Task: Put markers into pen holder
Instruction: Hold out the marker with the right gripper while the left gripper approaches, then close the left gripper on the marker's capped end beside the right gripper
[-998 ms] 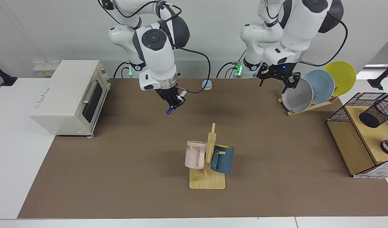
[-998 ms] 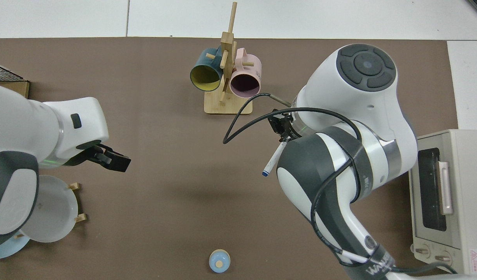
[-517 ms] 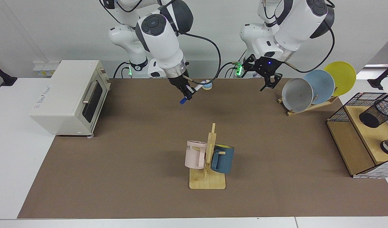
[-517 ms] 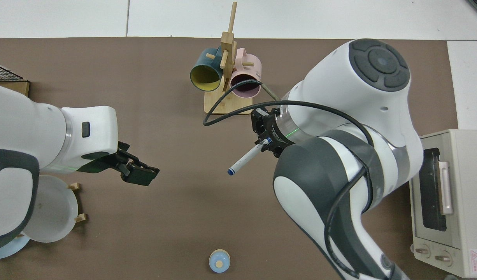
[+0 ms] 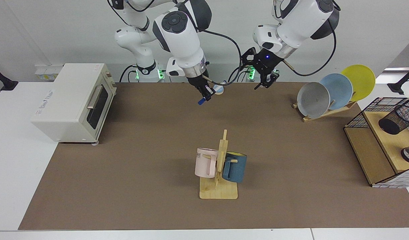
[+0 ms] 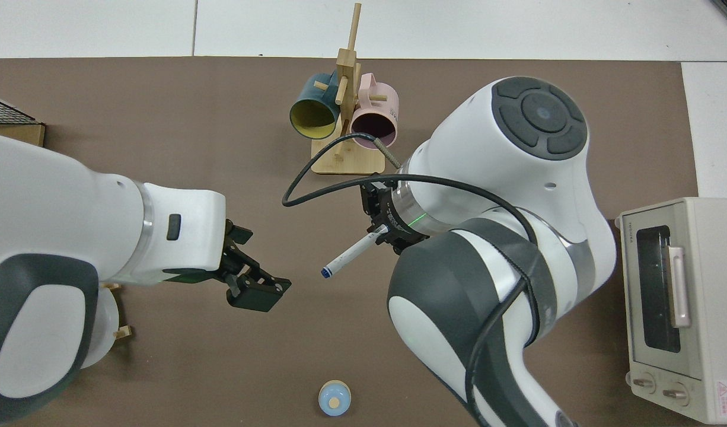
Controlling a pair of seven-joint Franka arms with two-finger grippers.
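One marker (image 6: 347,257) only, white w/ blue ends, up in the air over the mat (image 5: 131,173), far-centre of table. Right gripper (image 5: 205,93) clenched on its upper end; free blue tip slants down and out toward the left arm. Judging by look: light, stiff, smooth plastic, likely to swivel or slip in a two-finger pinch. Best hold is mid-barrel, across the width; held by one end as now, it may droop or twist. Not fragile.

Holder (image 5: 398,116) sits tilted in the wire basket (image 5: 361,116), far off at the left arm's side of the table, well apart from marker. Looks out of the right arm's easy reach, so a handover seems the step in hand.

Left gripper (image 5: 266,77) empty, fingers parted, near the marker tip but not touching. Top view shows a gap betw. them.

Vs. a sec ago: right arm has carried marker up and toward table centre, and the marker is swung more level. Left gripper has come away from the plate rack (image 5: 328,111) and turned to face the marker. Mug stand (image 5: 219,191), toaster oven (image 5: 71,100) unmoved.
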